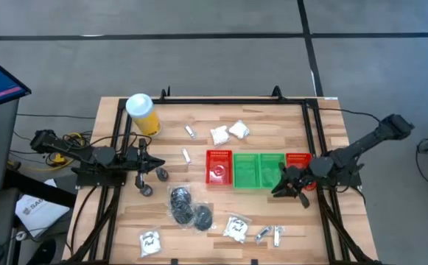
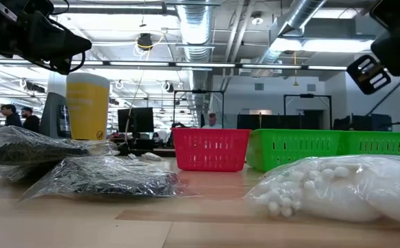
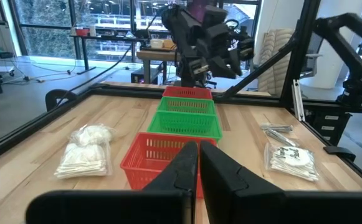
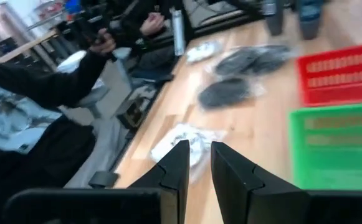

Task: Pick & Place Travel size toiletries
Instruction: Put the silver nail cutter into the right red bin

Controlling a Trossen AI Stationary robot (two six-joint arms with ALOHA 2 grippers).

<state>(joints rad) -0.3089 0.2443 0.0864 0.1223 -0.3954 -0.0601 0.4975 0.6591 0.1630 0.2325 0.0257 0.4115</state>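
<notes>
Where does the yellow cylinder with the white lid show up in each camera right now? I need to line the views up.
High view: yellow cylinder stands at the table's far left corner, behind the left gripper.
Low view: it rises at the left, behind the clear bags.
Left wrist view: not in it.
Right wrist view: not in it.
Shared landmark: the red tray, also seen at and.
</notes>
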